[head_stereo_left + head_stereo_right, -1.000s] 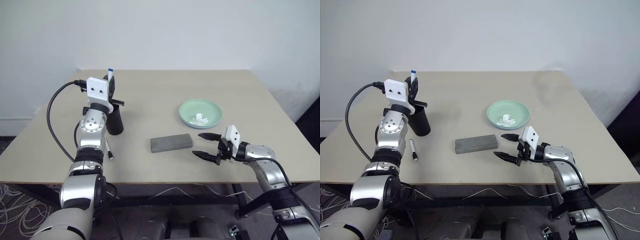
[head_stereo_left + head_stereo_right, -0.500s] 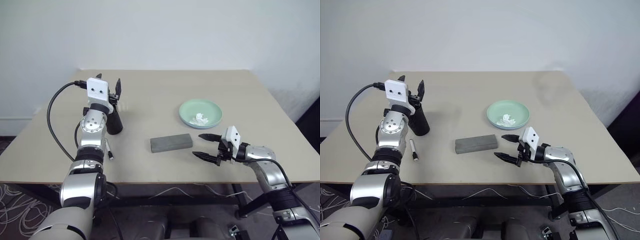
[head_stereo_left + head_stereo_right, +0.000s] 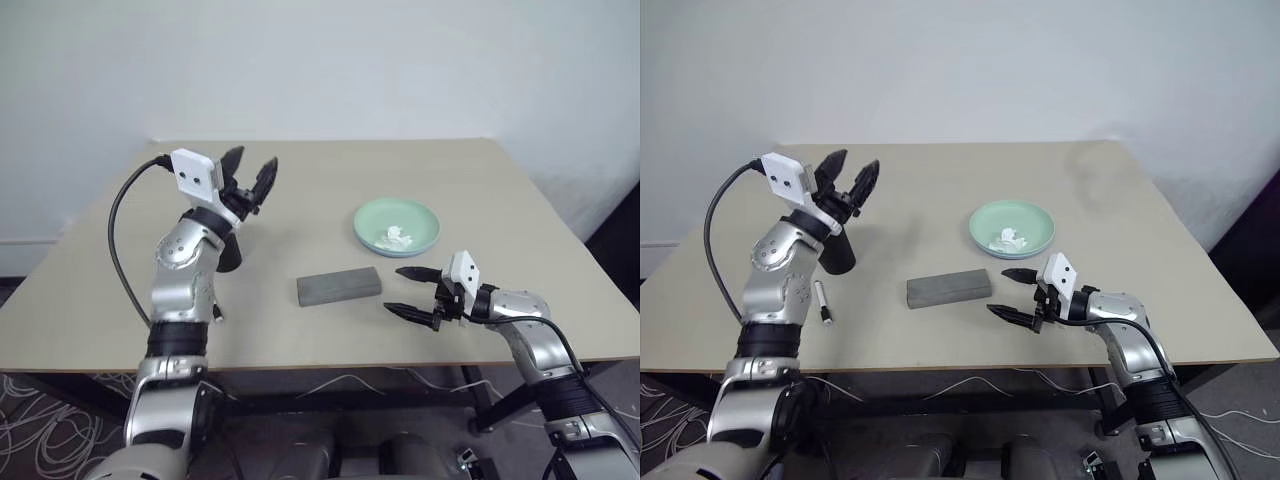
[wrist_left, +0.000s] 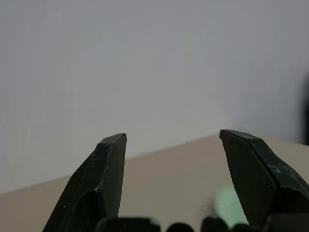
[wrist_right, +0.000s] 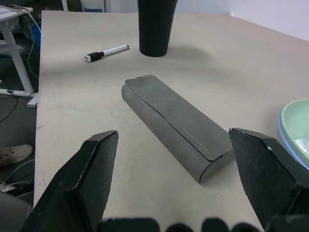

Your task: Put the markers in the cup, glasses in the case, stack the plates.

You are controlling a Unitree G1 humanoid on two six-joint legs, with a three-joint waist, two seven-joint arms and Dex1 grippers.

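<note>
This looks like a robotics lab or test room rather than a home. A plain beige table (image 3: 940,200) stands against a bare white wall (image 3: 960,70), with nothing hung on it. Loose white cables (image 3: 30,420) lie tangled over a patterned carpet at about 8 o'clock under the table's near edge, and more wires (image 3: 980,382) hang below the front edge at 6 o'clock. In the right wrist view a second white table leg (image 5: 19,53) stands on a grey floor, with a cable running beside it and someone's pale shoe (image 5: 12,155) resting on the floor nearby.
</note>
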